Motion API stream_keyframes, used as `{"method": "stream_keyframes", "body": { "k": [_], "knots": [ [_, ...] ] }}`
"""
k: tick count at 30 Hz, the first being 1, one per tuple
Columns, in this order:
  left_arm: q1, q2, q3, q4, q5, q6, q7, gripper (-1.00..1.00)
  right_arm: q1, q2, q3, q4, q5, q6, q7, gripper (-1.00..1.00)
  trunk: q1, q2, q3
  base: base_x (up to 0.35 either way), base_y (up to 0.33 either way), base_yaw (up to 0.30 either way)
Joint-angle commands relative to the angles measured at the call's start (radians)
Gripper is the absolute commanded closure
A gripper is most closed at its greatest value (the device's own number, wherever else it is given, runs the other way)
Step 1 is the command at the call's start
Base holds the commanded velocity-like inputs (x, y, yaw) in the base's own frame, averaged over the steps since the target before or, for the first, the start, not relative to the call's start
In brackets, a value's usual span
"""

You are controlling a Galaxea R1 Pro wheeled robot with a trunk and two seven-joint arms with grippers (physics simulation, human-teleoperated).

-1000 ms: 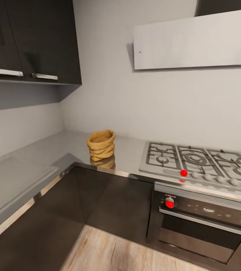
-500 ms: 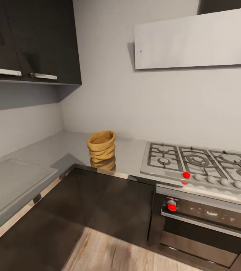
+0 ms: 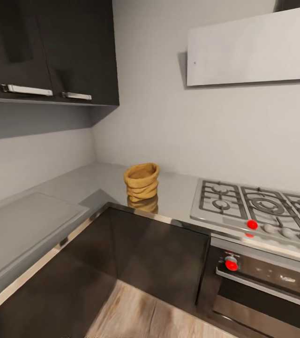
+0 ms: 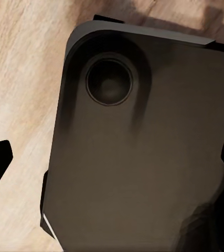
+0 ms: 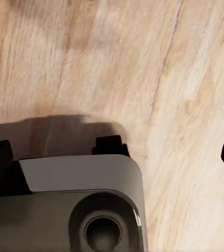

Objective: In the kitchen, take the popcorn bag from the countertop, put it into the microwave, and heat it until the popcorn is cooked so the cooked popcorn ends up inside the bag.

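Popcorn bag, judged light and soft, is best gripped at its rolled rim; both grippers' fingertips are seen spread apart, empty.

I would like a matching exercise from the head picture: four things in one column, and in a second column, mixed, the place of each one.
Things:
1. bag
2. hob
3. wall cabinets
4. oven

Places:
A. under the hob, in the row of dark fronts
B. high on the wall, above the corner of the countertop
C. standing upright on the countertop, near its inner corner
D. set into the countertop, at the right of the bag

Pairs: 1-C, 2-D, 3-B, 4-A
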Motion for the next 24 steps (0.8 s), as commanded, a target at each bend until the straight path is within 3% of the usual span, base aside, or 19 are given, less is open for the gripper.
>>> {"method": "stream_keyframes", "body": {
  "k": [1,16,24],
  "knots": [
    [0.000,-0.001,0.001,-0.001,0.005,-0.002,0.000,-1.00,-0.001,-0.001,-0.009,0.003,0.009,-0.006,-0.001,-1.00,0.000,-0.001,-0.001,0.134,0.123,0.056],
    [0.000,-0.002,0.001,-0.001,0.005,-0.002,0.000,-1.00,-0.001,-0.002,-0.009,0.003,0.009,-0.006,-0.006,-1.00,0.000,-0.001,-0.001,0.206,0.211,0.005],
    [0.000,-0.002,0.001,-0.001,0.005,-0.002,0.000,-1.00,-0.001,-0.002,-0.007,0.003,0.010,-0.006,-0.006,-1.00,0.000,-0.001,-0.001,0.030,0.020,0.000]
  ]
}}
